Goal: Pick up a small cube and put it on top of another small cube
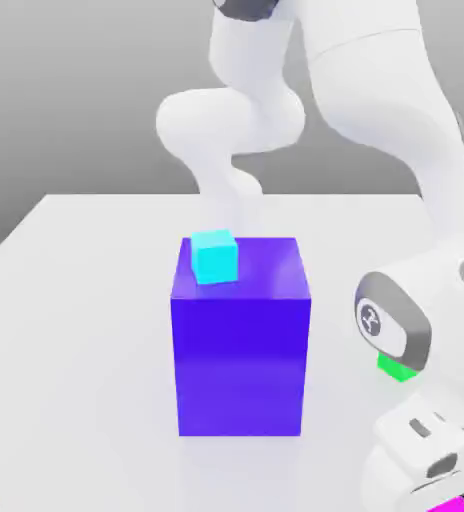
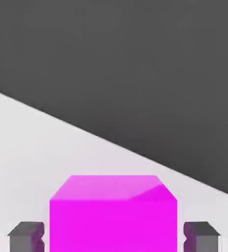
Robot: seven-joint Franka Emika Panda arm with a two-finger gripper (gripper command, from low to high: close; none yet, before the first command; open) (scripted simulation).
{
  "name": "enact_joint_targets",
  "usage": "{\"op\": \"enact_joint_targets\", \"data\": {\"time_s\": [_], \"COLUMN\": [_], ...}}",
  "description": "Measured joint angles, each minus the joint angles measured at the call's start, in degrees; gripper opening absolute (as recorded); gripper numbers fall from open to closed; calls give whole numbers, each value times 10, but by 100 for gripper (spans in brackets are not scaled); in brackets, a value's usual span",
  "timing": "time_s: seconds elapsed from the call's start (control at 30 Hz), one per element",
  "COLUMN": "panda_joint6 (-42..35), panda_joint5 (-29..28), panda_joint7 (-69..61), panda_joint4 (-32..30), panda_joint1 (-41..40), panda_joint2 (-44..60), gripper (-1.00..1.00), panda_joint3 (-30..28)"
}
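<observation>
Hand view: pincer (image 2: 114, 236) flanking magenta small cube (image 2: 113, 216) at three and nine o'clock, clamp unconfirmed; risk: a loose hold drops it on lifting.

Large block (image 1: 241, 350): stands near the middle of the desk (image 1: 76, 300).
Top cube (image 1: 215, 256): on the large block, at its far left corner in the exterior view.
Small cube (image 2: 113, 214): on the desk, between the gripper (image 2: 113, 236) fingers (image 2: 25, 236).
Low cube (image 1: 396, 367): right of the large block, partly behind the arm.
</observation>
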Motion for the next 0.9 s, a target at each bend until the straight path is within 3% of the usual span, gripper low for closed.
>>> {"op": "enact_joint_targets", "data": {"time_s": [0.1,0.27,0.63,0.9], "panda_joint6": [2,-54,-36,-17], "panda_joint5": [-1,20,120,167], "panda_joint7": [1,-29,-328,-528], "panda_joint4": [1,-30,-240,-389], "panda_joint1": [1,-10,1,89], "panda_joint2": [3,-84,-280,-413], "gripper": [-100,-100,-100,-100], "panda_joint3": [-1,23,164,177]}}
